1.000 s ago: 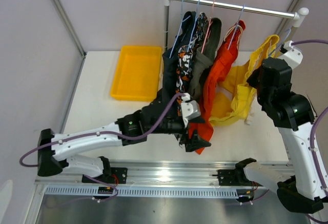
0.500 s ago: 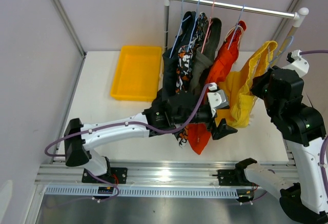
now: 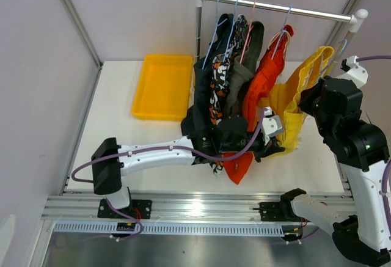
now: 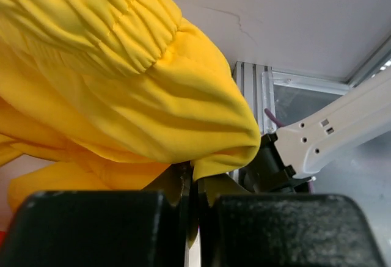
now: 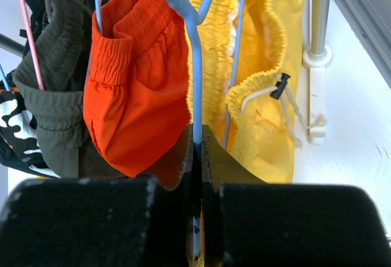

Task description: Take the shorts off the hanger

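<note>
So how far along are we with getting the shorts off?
Nothing looks finished. In hand: the right gripper pinches the blue hanger, the left gripper is shut on the yellow shorts, whose waistband is around the hanger. Left: pulling that pair free, then the red pair, olive pair, camouflage pair and dark pair hanging on the rail.

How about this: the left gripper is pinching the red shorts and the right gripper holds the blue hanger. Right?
Not quite. The left wrist view shows the left gripper pinching the yellow shorts, not the red ones. The right gripper does hold the blue hanger.
</note>
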Robot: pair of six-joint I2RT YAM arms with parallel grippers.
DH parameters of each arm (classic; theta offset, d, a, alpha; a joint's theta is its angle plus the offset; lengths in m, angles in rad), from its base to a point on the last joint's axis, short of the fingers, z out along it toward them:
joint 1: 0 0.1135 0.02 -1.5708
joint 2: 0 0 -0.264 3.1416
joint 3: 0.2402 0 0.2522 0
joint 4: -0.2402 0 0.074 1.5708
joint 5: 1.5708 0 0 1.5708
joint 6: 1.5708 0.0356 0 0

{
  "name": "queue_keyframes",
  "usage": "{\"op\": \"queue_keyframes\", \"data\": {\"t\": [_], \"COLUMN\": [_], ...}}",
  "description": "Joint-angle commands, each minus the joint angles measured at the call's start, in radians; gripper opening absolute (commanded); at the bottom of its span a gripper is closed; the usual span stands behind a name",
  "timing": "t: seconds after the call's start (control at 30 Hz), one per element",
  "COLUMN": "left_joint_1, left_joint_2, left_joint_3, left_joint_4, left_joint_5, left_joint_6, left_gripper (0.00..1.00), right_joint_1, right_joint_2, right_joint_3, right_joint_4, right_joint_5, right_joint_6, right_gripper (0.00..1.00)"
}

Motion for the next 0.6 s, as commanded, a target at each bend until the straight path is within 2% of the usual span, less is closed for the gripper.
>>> {"op": "queue_keyframes", "data": {"t": [0.0, 0.13, 0.17, 0.27, 0.3, 0.37, 0.5, 0.57], "left_joint_1": [-0.006, -0.063, -0.078, -0.159, -0.181, -0.238, -0.273, -0.273], "left_joint_2": [0.013, -0.062, -0.088, -0.205, -0.228, -0.286, -0.316, -0.296], "left_joint_3": [0.044, -0.05, -0.146, -0.257, -0.365, -0.468, -0.532, -0.507], "left_joint_4": [0.058, 0.083, 0.095, 0.162, 0.175, 0.213, 0.259, 0.256], "left_joint_5": [-0.015, -0.048, -0.065, -0.134, -0.169, -0.211, -0.263, -0.286], "left_joint_6": [-0.016, -0.027, -0.03, -0.062, -0.084, -0.122, -0.16, -0.151], "left_gripper": [0.0, 0.0, 0.0, 0.0, 0.0, 0.0, 0.0, 0.0], "right_joint_1": [0.003, 0.003, 0.002, -0.004, -0.006, -0.012, -0.018, -0.018], "right_joint_2": [-0.015, 0.003, 0.009, 0.046, 0.057, 0.077, 0.084, 0.077], "right_joint_3": [0.062, 0.076, 0.084, 0.136, 0.163, 0.183, 0.202, 0.196], "right_joint_4": [0.036, 0.046, 0.05, 0.057, 0.057, 0.056, 0.036, 0.019], "right_joint_5": [0.003, 0.027, 0.037, 0.046, 0.052, 0.06, 0.06, 0.026], "right_joint_6": [-0.014, -0.036, -0.046, -0.065, -0.072, -0.083, -0.073, -0.04], "right_gripper": [0.0, 0.0, 0.0, 0.0, 0.0, 0.0, 0.0, 0.0]}}
